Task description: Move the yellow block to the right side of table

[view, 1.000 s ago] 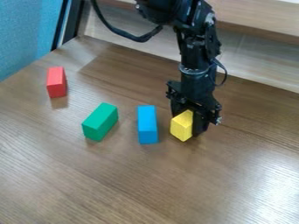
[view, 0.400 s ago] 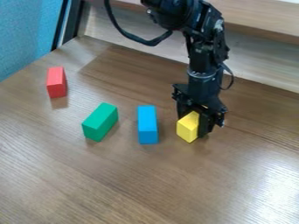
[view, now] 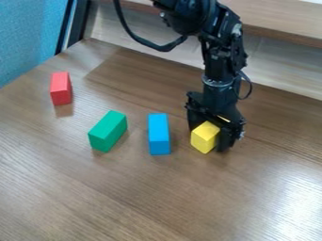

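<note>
My gripper (view: pixel 209 134) hangs down at the right of centre, low over the wooden table (view: pixel 125 197). The yellow block (view: pixel 204 137) is at its lower end, on the near side, and the gripper partly covers the block's back and right side. To the left of the yellow block lies the blue block (view: pixel 159 134), a short distance apart from it.
A green block (view: pixel 108 131) lies left of the blue one, and a red block (view: pixel 61 88) sits farther back at the left. Behind the arm, a pale wooden panel (view: pixel 277 66) rises along the table's back edge.
The gripper and the yellow block have shifted slightly to the right together. Since the middle frame, a little more of the block's right side shows. The other blocks have stayed in place.
</note>
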